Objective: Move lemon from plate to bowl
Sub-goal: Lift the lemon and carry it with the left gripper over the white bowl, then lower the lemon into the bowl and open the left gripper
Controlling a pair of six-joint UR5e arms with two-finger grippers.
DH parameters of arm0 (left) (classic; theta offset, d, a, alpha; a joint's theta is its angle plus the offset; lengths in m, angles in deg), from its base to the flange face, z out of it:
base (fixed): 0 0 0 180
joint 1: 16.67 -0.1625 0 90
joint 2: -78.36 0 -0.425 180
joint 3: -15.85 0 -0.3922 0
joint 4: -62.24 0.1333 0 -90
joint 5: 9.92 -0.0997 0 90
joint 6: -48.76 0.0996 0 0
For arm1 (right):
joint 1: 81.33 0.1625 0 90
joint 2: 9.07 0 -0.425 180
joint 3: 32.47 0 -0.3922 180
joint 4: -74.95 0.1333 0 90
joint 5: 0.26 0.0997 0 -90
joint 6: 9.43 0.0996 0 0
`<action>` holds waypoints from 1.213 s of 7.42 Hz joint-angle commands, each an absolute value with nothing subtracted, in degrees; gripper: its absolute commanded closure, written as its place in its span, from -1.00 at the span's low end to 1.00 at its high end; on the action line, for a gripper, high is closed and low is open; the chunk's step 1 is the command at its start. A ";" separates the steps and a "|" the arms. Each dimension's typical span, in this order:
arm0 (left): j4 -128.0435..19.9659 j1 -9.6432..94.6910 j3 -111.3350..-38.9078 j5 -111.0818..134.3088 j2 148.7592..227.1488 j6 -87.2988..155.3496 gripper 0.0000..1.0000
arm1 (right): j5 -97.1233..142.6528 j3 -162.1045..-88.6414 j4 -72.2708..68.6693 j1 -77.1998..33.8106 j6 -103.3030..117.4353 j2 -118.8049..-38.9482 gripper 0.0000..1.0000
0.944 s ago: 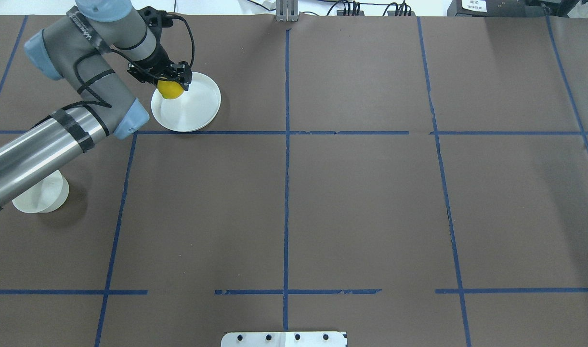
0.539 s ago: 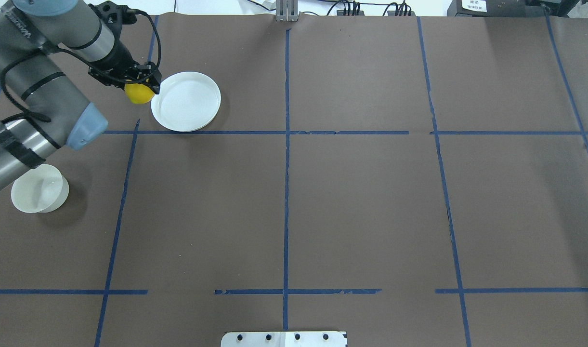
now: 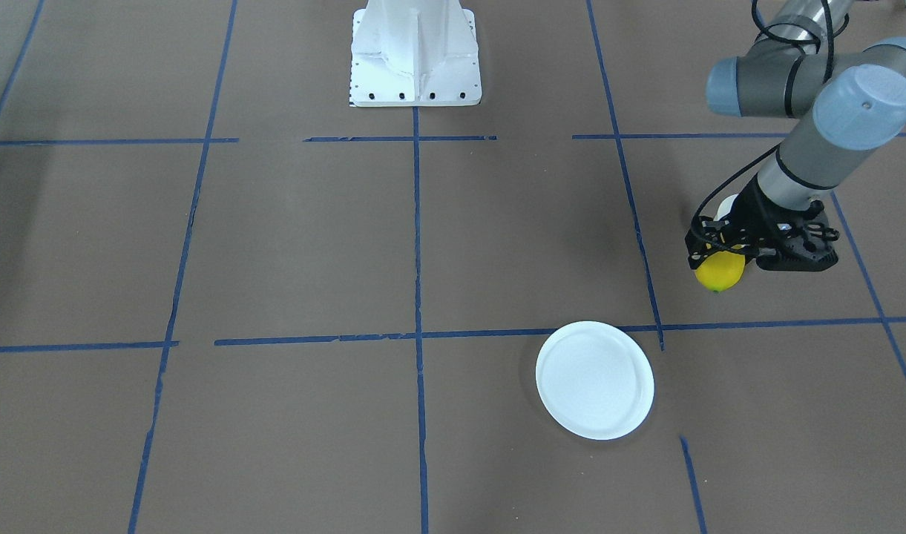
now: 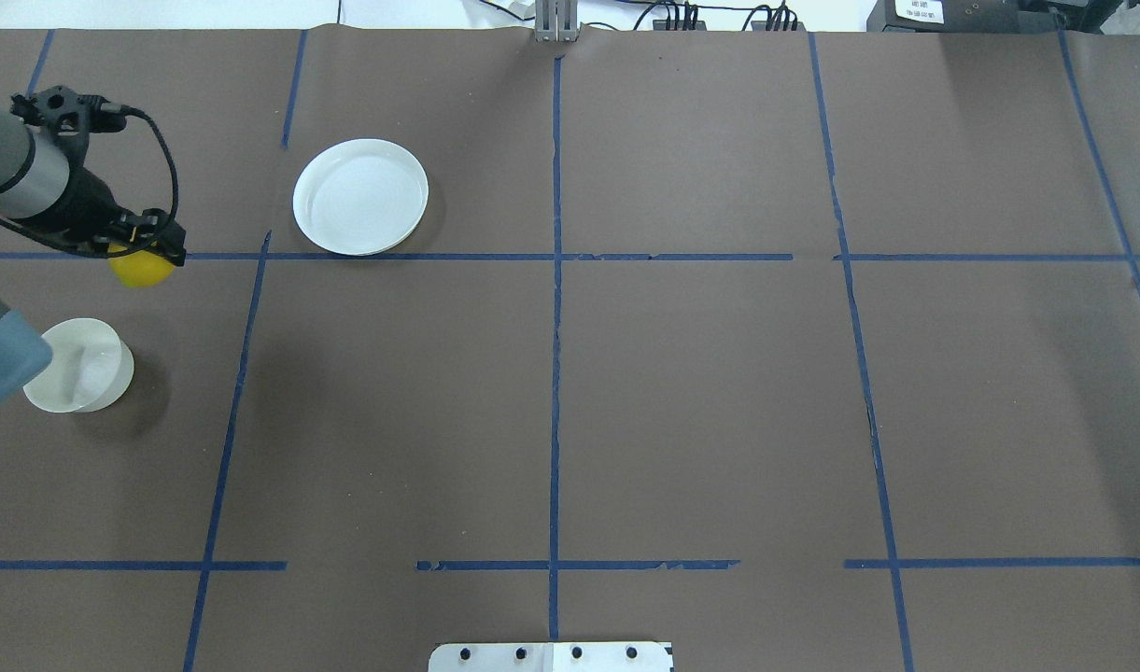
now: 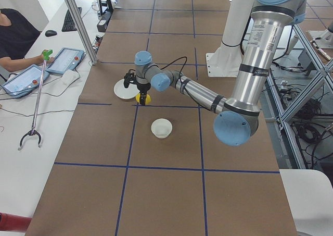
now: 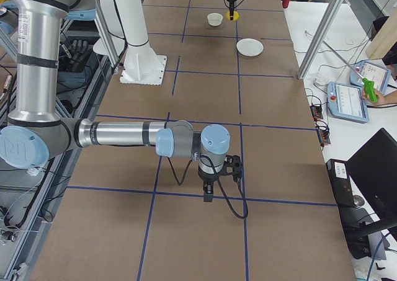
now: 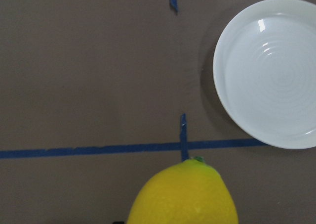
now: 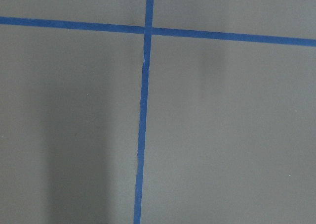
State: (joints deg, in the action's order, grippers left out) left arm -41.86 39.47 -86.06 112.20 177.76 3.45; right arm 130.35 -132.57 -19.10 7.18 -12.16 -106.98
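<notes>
My left gripper [image 4: 146, 254] is shut on the yellow lemon [image 4: 141, 269] and holds it above the brown table, away from the plate. The lemon also shows in the front view [image 3: 718, 274] and fills the bottom of the left wrist view [image 7: 183, 195]. The white plate [image 4: 360, 196] lies empty to the right of the gripper. The small off-white bowl [image 4: 77, 377] stands nearer the robot than the gripper, partly under the arm. My right gripper [image 6: 210, 186] shows only in the exterior right view, low over the table; I cannot tell whether it is open or shut.
Blue tape lines divide the brown table into squares. The robot's white base plate [image 3: 415, 52] sits at mid-table on the robot's side. The plate also shows in the left wrist view [image 7: 271, 73]. An operator sits at the far side with tablets [image 5: 65, 59].
My left gripper has carried the lemon off the plate, leftward and back toward the robot, closer to the bowl. The plate now lies empty.
</notes>
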 commanded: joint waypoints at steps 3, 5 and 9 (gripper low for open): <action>-59.49 39.23 -86.19 111.63 163.09 -1.34 1.00 | 130.35 -132.57 -19.10 7.18 -12.16 -106.98 -1.00; -59.49 38.53 -85.41 111.63 163.09 -0.91 1.00 | 130.35 -132.57 -19.10 7.18 -12.16 -106.98 -1.00; -59.31 38.44 -84.26 112.34 163.09 -0.55 -0.98 | 130.35 -132.57 -19.10 7.18 -12.16 -106.98 -1.00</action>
